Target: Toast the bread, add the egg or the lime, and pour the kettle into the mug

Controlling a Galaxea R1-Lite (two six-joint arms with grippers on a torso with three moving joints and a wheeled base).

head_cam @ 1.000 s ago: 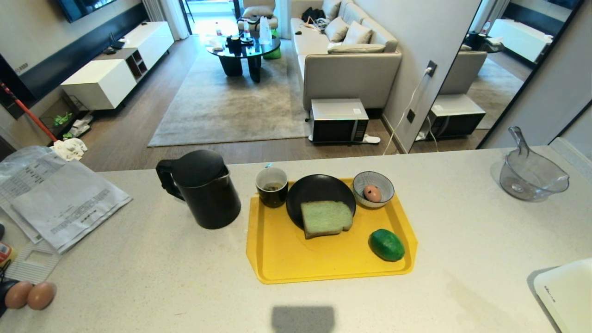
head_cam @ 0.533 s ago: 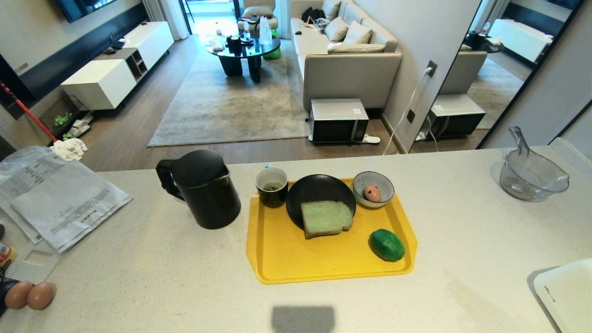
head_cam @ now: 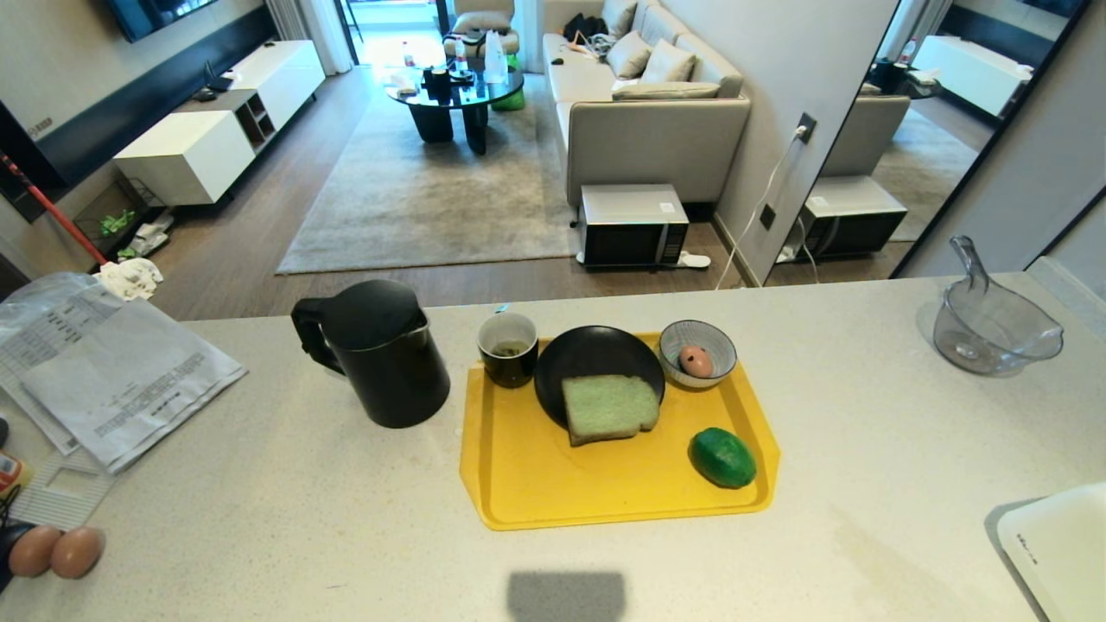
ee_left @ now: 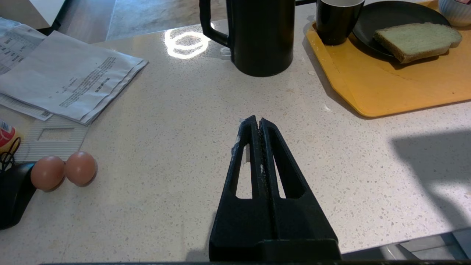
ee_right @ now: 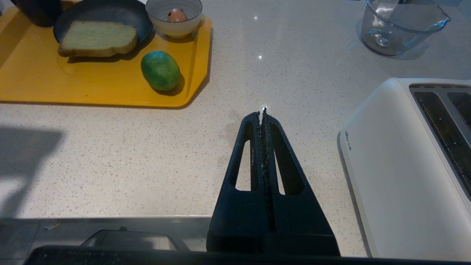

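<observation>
Head view shows no arms. Left gripper point(ee_left: 257, 121) pressed tight, empty — kettle point(ee_left: 262, 36) and mug point(ee_left: 337, 20) far ahead of fingertips. Right gripper point(ee_right: 262, 114) tight, empty — lime point(ee_right: 160, 70) and bread point(ee_right: 97, 38) ahead on tray point(ee_right: 29, 84), toaster point(ee_right: 408, 162) beside fingers.

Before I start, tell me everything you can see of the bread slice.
The bread is one square slice, pale green on its face with a brown crust, soft and spongy looking, untoasted. It lies flat, its far half on the black plate, its near edge overhanging above the yellow tray. Nothing else touches it; the mug and lime stand apart.
</observation>
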